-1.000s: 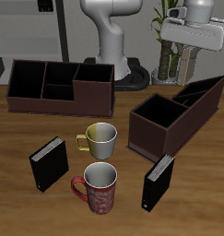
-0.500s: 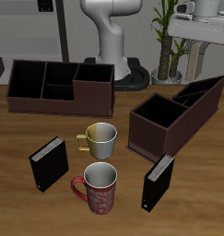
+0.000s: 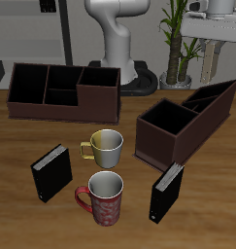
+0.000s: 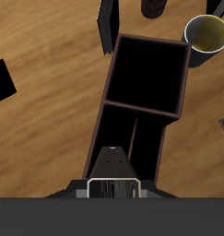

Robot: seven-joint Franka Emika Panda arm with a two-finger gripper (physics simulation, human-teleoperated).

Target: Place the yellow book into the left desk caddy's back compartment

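Tan-grey cover and a pale edge mark the yellow book (image 4: pixel 112 166), which is seen from both cameras. It hangs directly at the claw (image 3: pixel 213 23), foreshortened, with its long axis pointing away from the camera and down toward the table. The claw is grasping the book, though the fingers themselves are hidden from view.

Straight beneath the book lies the right desk caddy (image 3: pixel 187 122), dark brown with a black inside. The book hangs over the caddy's two narrow compartments, well above them and not touching; I cannot tell which of the two it is over. The caddy's one large square compartment lies beyond these.

On the table, taking twelve o'clock as the table's back, the caddy's length runs from about eight o'clock to two o'clock. A yellow mug (image 3: pixel 106 147) stands at roughly nine o'clock from the caddy.
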